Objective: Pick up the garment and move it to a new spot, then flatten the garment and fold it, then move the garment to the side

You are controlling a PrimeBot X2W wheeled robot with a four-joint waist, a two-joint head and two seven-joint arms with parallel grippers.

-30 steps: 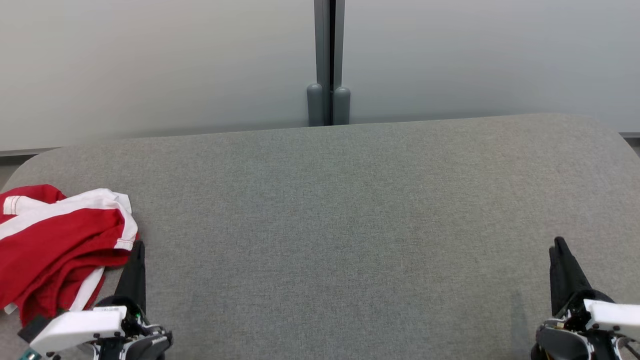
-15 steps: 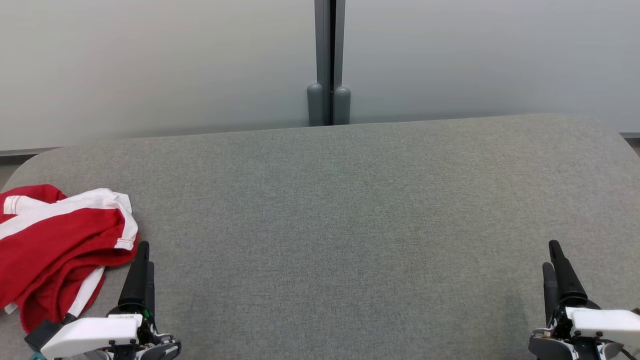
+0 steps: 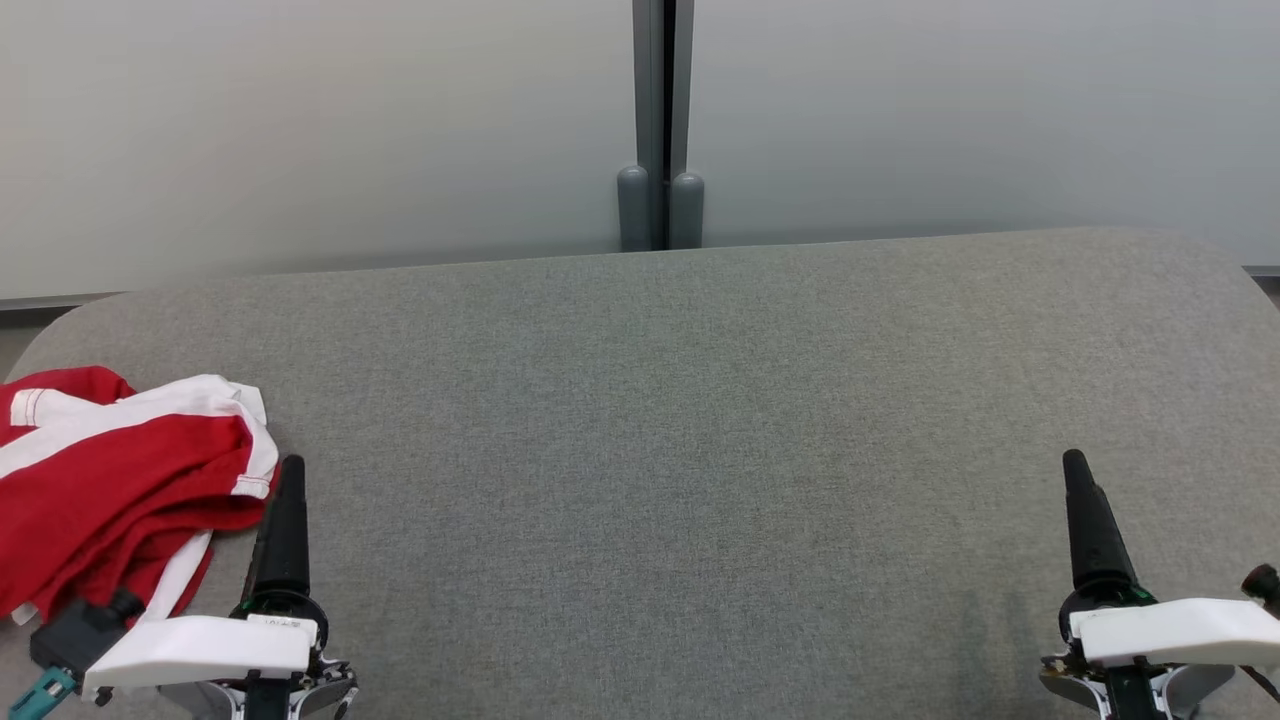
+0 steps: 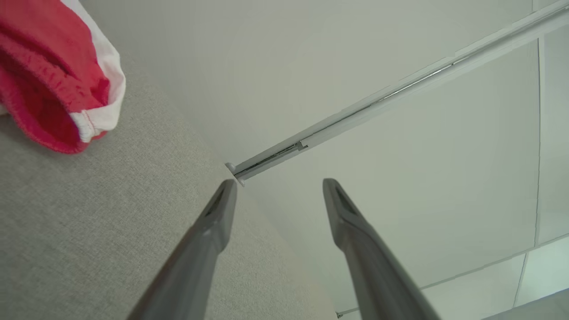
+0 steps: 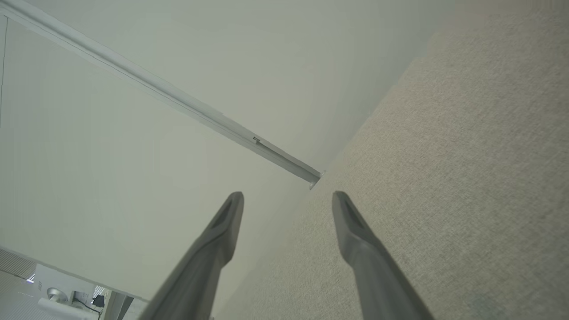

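The garment point(image 3: 110, 480), red with white bands, lies crumpled at the left end of the grey fabric table point(image 3: 660, 420), partly cut off by the picture's left edge. My left gripper point(image 3: 290, 470) sits just to the right of its hem, and I cannot tell whether they touch. In the left wrist view the left gripper point(image 4: 280, 184) is open with nothing between its fingers, and the garment point(image 4: 53, 80) lies at the upper left. My right gripper point(image 3: 1075, 462) hovers over bare table at the lower right. The right wrist view shows the right gripper point(image 5: 288, 196) open and empty.
Pale partition panels with a grey post point(image 3: 660, 120) stand right behind the table's far edge. The table's corners are rounded, and the floor shows past its left end.
Both grippers have opened their jaws. Each has moved a little forward over the table, the right one also slightly to the left. The garment has not moved.
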